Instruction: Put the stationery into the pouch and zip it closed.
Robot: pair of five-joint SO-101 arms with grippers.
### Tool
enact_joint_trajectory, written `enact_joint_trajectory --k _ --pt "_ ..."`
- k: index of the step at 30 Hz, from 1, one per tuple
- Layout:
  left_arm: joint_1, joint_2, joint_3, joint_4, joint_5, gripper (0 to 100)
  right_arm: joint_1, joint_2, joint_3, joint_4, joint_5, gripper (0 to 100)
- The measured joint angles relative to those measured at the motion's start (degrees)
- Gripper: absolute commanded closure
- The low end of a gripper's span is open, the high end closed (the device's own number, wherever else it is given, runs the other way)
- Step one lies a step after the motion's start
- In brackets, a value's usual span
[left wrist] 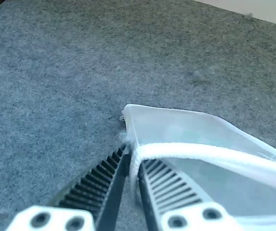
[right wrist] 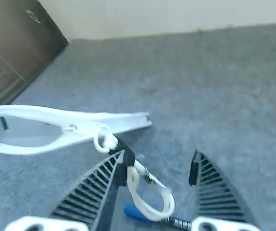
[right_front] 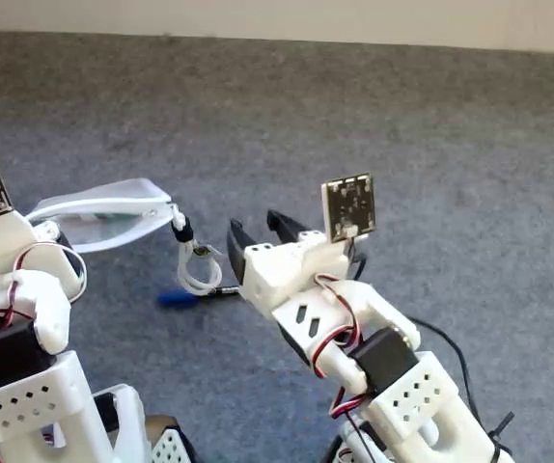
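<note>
Left hand (left wrist: pixel 128 155): narrow, both ribbed fingers (left wrist: pixel 164 185) pinched onto the white rim of the pouch (left wrist: pixel 186 130). The grip sits at one end of the pouch, close to a corner.

Right hand (right_front: pixel 256 231): wide, holding nothing. In the right wrist view the right hand (right wrist: pixel 159 161) has grey tabletop showing between its two dark fingers.

All clock directions are read in the high view, with 12 toward the far edge.

Pouch (right_front: pixel 103 217): clear body with a white rim, lying at 9 o'clock from the right hand and well apart from it. In the right wrist view the two rims of the pouch (right wrist: pixel 42 125) stand apart, so the mouth is not zipped.

Strap (right_front: pixel 195 270): a white loop on a black clip, hanging from the pouch's 3 o'clock end. It sits between pouch and right hand, just beside the nearer finger; contact cannot be told. The strap (right wrist: pixel 147 192) shows against that finger in the right wrist view.

Pen (right_front: pixel 182 299): blue cap and dark barrel, outside the pouch. It lies flat on the tabletop (right_front: pixel 402 125) at 7 o'clock from the right hand, under the loop's low end. The pen (right wrist: pixel 143 215) also appears in the right wrist view.
</note>
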Motion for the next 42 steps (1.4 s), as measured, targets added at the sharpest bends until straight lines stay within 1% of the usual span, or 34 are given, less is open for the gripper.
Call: enact_joint_trajectory --k 4,6,10,16,21,27,39,42 --pt "0.00 0.00 0.00 0.00 0.00 99 0.18 0.00 0.00 4.13 -1.14 80.0" --pt "0.00 0.00 0.00 0.00 0.00 99 0.18 0.53 0.00 5.71 -2.90 80.0" --pt "0.00 0.00 0.00 0.00 0.00 99 0.18 7.65 0.00 8.09 -5.98 80.0" --pt "0.00 0.00 0.00 0.00 0.00 99 0.18 23.12 -0.62 8.26 -12.92 80.0" --pt "0.00 0.00 0.00 0.00 0.00 99 0.18 30.33 -2.81 8.26 -19.78 80.0" --pt "0.00 0.00 0.00 0.00 0.00 99 0.18 37.98 -7.30 8.26 -25.23 79.9" --pt "0.00 0.00 0.00 0.00 0.00 99 0.26 55.38 -16.88 8.26 -30.95 79.7" --pt "0.00 0.00 0.00 0.00 0.00 99 1.93 58.99 -18.81 8.26 -32.35 79.7"
